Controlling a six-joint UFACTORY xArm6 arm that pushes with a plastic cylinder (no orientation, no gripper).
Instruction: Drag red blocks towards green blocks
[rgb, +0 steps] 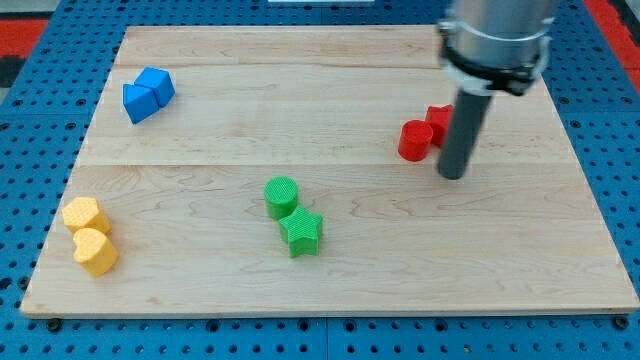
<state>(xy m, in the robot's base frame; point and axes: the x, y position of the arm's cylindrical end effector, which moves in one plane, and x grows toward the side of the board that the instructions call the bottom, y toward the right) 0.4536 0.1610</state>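
A red cylinder stands at the view's right on the wooden board, with a second red block touching it behind, partly hidden by the rod. My tip rests on the board just right of and below the red cylinder, close to it; contact cannot be told. A green cylinder and a green star stand together near the board's middle, well to the left of and below the red blocks.
Two blue blocks sit together at the view's top left. Two yellow blocks, one above the other, sit at the bottom left near the board's edge.
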